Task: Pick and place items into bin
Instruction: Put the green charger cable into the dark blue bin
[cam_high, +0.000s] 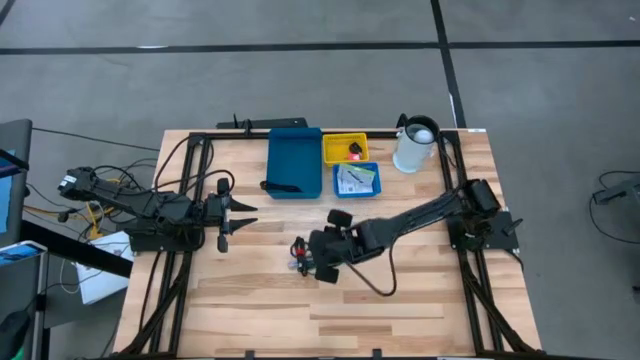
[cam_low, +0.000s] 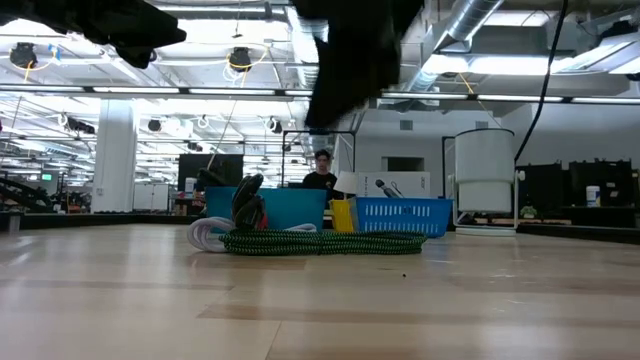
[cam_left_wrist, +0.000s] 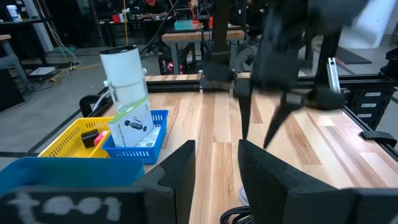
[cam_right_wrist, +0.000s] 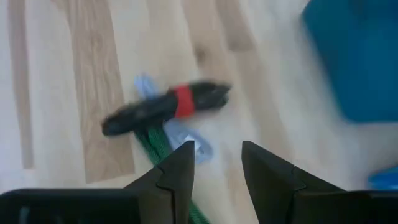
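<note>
A bundle of thin coiled cables (cam_high: 298, 256) in green, white, red and black lies on the table's middle; in the low view the cables (cam_low: 320, 241) rest flat on the wood. A black piece with a red band (cam_right_wrist: 168, 106) lies on top of them. My right gripper (cam_right_wrist: 217, 163) is open and hangs above the bundle, touching nothing; in the high view my right gripper (cam_high: 318, 262) is just right of it. My left gripper (cam_left_wrist: 214, 171) is open and waits at the table's left (cam_high: 224, 218). A white card (cam_left_wrist: 134, 127) stands in the small blue basket (cam_high: 357, 180). A small black-and-red piece (cam_high: 355, 152) lies in the yellow bin (cam_high: 345, 143).
A large blue bin (cam_high: 295, 163) sits at the far middle, with the yellow bin and small blue basket to its right. A white jug (cam_high: 415, 145) stands at the far right. Bare wood lies toward the near edge. A person (cam_low: 322, 170) stands in the room beyond.
</note>
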